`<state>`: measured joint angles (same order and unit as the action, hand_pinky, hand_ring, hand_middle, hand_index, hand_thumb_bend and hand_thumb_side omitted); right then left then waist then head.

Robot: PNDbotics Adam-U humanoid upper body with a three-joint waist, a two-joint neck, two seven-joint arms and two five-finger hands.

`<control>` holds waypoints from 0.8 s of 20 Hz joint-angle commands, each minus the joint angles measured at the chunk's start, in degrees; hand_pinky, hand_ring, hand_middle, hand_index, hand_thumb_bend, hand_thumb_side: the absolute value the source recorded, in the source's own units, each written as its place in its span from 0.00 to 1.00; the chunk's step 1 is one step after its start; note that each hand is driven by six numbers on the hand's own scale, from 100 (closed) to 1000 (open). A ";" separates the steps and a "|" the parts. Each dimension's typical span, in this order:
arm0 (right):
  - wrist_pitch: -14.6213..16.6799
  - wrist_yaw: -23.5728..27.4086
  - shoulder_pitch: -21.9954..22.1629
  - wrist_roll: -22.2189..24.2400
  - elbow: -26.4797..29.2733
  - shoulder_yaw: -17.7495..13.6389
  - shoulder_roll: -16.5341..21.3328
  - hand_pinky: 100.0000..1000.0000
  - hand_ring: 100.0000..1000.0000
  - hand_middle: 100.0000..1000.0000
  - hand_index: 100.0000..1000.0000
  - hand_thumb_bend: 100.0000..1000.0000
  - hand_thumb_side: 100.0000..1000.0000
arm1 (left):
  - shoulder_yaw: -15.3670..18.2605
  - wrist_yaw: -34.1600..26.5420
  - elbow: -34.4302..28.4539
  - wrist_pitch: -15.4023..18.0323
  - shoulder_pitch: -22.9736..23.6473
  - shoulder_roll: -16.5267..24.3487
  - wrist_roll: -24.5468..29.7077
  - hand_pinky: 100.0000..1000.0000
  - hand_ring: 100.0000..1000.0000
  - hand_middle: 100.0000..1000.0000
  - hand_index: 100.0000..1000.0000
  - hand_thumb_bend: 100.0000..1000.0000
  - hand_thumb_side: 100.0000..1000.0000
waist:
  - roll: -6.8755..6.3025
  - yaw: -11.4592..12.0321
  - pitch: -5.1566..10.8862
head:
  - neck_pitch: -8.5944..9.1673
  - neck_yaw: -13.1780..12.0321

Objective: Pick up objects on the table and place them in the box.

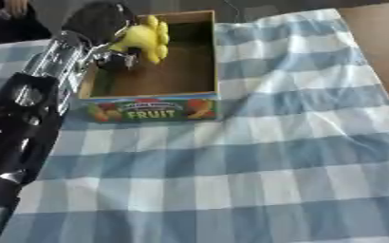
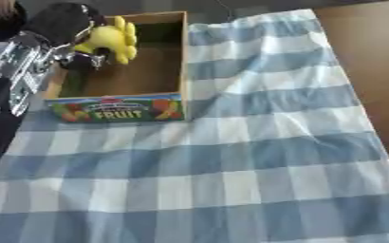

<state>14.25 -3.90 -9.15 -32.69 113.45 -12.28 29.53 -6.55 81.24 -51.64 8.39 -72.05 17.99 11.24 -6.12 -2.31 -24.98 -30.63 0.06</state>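
A blue and white checked cloth [image 1: 231,180] covers most of the worktop [image 2: 372,57], whose bare brown wood shows along the right edge. The near and middle part of the cloth lies flat with soft folds. The robot's left arm [image 1: 23,118], black with silver joints, reaches from the near left corner toward the far left. Near the far left corner sits an open cardboard box [image 1: 199,52], its front panel printed with fruit pictures and the word FRUIT. The left hand [image 1: 106,28] hangs over the box's far left part, its fingers [image 1: 121,58] curled around a yellow bunch of bananas [image 1: 146,39]. The bananas are held above the box's brown floor, inside its walls.
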 commanded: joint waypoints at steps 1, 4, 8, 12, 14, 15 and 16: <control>-0.01 0.37 -0.50 0.25 1.14 -0.20 0.88 0.65 0.45 0.36 0.66 0.00 0.38 | 1.21 -0.16 0.59 0.98 -1.35 0.61 2.82 0.70 0.74 0.58 0.72 0.00 0.16 | 0.27 -0.18 1.10 | 0.52 -0.56; -0.14 0.47 -0.54 0.45 1.14 -0.03 0.68 0.65 0.45 0.35 0.66 0.00 0.39 | 1.23 -0.05 0.60 1.06 -1.25 0.34 3.75 0.75 0.78 0.63 0.76 0.00 0.24 | 0.25 -0.38 0.97 | 0.41 -0.75; -0.44 0.46 -0.43 0.58 1.14 0.00 0.48 0.65 0.45 0.35 0.66 0.00 0.39 | 0.79 1.42 -0.25 0.92 -1.08 0.42 2.80 0.83 0.87 0.74 0.87 0.00 0.39 | 0.22 -0.43 0.94 | 0.24 -0.61; -0.68 0.43 -0.17 0.65 1.14 0.02 0.39 0.65 0.45 0.35 0.66 0.00 0.39 | 0.24 3.52 -1.52 1.67 -1.08 0.63 1.02 0.86 0.90 0.78 0.98 0.02 0.56 | 0.08 -0.38 1.12 | -0.08 -0.31; -0.83 0.49 -0.12 0.70 1.14 0.07 0.30 0.65 0.45 0.35 0.66 0.00 0.39 | -0.04 4.84 -2.25 2.00 -1.13 0.75 0.41 0.87 0.91 0.79 1.00 0.21 0.70 | 0.03 -0.36 1.25 | -0.20 -0.32; -0.88 0.52 -0.09 0.72 1.14 0.07 0.25 0.65 0.45 0.35 0.66 0.00 0.39 | -0.18 5.64 -2.58 2.03 -1.14 0.82 0.23 0.87 0.91 0.79 1.00 0.26 0.73 | 0.01 -0.35 1.32 | -0.26 -0.31; -0.91 0.56 -0.07 0.72 1.14 0.06 0.20 0.65 0.45 0.35 0.66 0.00 0.38 | -0.27 6.49 -2.86 1.99 -1.13 0.87 0.11 0.87 0.92 0.80 1.00 0.36 0.79 | 0.00 -0.35 1.39 | -0.30 -0.30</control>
<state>13.51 -3.62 -9.05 -31.91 113.45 -11.93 28.96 -6.76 86.76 -52.97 10.31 -72.04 17.57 11.83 -6.47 -2.72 -25.21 -30.68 -0.31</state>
